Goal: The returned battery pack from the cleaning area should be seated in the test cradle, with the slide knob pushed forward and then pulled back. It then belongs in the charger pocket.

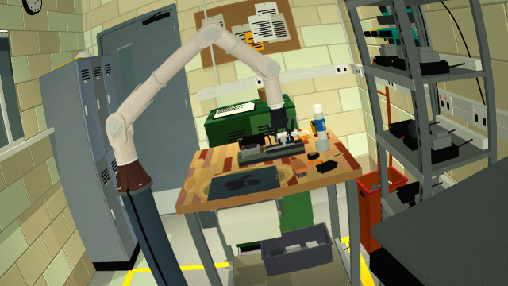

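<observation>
On the back half of the wooden table a dark test fixture (272, 152) lies across the middle. A dark battery pack (251, 142) sits at its left end. A pale slide knob (283, 137) stands on the rail further right. My gripper (280, 134) hangs over the rail at the knob, open and holding nothing. In front lies a dark mat (243, 182) with a darker stain. I cannot tell which part is the cradle or the charger pocket.
A green cabinet (250, 119) stands behind the table. A white bottle (320, 127) stands at the right rear, with small parts (317, 161) near the right edge. A metal shelf rack (424, 99) rises on the right. A grey bin (297, 248) sits under the table.
</observation>
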`<control>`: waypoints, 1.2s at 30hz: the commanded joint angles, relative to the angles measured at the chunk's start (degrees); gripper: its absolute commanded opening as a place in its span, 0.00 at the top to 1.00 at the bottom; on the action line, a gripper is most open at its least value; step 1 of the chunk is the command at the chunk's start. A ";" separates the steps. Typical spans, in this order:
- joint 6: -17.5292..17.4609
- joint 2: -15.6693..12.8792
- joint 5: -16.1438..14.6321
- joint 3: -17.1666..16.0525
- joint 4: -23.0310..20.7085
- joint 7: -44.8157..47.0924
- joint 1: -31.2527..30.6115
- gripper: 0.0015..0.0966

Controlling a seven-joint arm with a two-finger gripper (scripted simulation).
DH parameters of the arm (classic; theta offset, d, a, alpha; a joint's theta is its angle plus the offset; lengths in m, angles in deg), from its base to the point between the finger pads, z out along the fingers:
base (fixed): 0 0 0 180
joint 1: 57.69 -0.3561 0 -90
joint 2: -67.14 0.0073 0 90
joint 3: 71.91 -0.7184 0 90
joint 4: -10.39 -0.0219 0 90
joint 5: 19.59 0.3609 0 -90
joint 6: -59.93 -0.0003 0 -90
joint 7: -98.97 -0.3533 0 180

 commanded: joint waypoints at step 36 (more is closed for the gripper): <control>0.00 0.06 0.00 -0.01 -0.03 0.00 0.00 0.93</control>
